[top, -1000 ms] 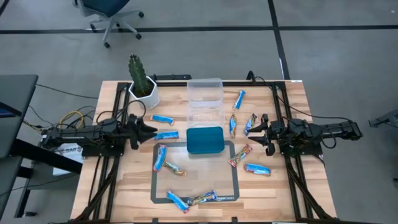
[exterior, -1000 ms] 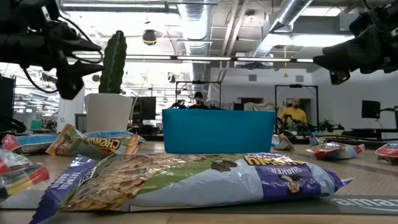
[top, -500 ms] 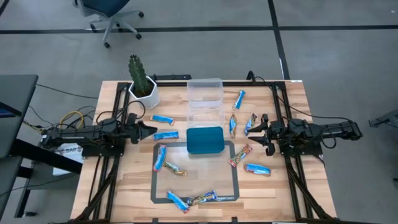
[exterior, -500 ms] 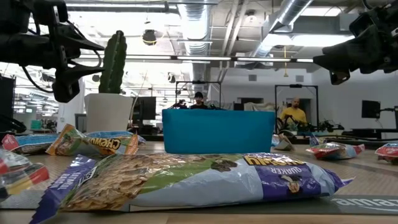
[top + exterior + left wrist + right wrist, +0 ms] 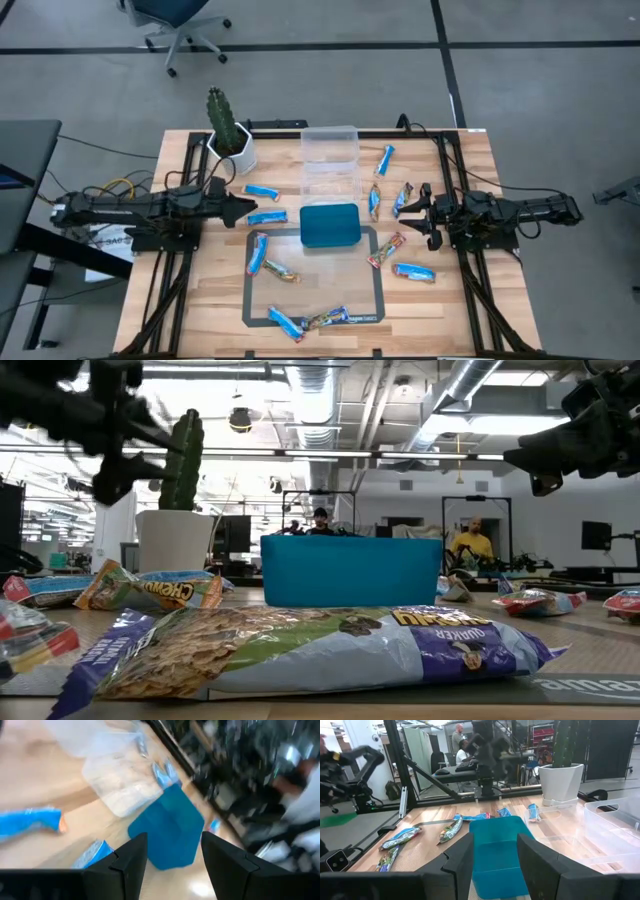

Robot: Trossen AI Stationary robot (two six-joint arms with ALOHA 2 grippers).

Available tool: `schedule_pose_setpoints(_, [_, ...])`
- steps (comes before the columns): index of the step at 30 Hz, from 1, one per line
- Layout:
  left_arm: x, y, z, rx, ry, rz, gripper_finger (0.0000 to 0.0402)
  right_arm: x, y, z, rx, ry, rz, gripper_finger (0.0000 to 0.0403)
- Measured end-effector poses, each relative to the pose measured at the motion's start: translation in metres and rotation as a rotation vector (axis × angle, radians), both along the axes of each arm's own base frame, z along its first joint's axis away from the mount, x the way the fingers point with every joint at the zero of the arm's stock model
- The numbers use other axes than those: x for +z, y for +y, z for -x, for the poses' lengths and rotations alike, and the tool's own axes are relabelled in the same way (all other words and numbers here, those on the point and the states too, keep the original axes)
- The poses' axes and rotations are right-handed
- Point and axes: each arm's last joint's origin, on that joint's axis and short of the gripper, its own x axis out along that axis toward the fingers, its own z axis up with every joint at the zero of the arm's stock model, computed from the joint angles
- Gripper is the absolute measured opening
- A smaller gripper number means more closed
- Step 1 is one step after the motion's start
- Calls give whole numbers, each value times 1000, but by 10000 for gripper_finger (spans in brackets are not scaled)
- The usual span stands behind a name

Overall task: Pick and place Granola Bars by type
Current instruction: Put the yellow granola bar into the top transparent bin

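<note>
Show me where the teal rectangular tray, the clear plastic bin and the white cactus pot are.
Teal rectangular tray [image 5: 330, 225], high view, middle of its top.
Clear plastic bin [image 5: 330, 143], high view, far compartment.
White cactus pot [image 5: 238, 152], high view, its rim.

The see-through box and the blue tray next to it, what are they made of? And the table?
The clear bin looks like thin glossy plastic: the wood shows through it. The teal tray looks like solid plastic with a smooth, fairly matte skin and rounded corners, though that is a guess. The table looks like pale wood: it shows plank lines and grain.
</note>
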Motion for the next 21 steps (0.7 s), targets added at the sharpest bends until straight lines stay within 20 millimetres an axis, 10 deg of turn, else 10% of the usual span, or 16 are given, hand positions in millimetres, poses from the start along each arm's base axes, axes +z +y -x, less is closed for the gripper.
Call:
schedule_pose_setpoints(10, [49, -28, -69, -457, 308, -396, 180, 0, 0, 0, 0, 0, 0, 143])
schedule_pose_setpoints(21, [28, -75, -114, -769, 671, -503, 180, 0, 0, 0, 0, -1, 0, 143])
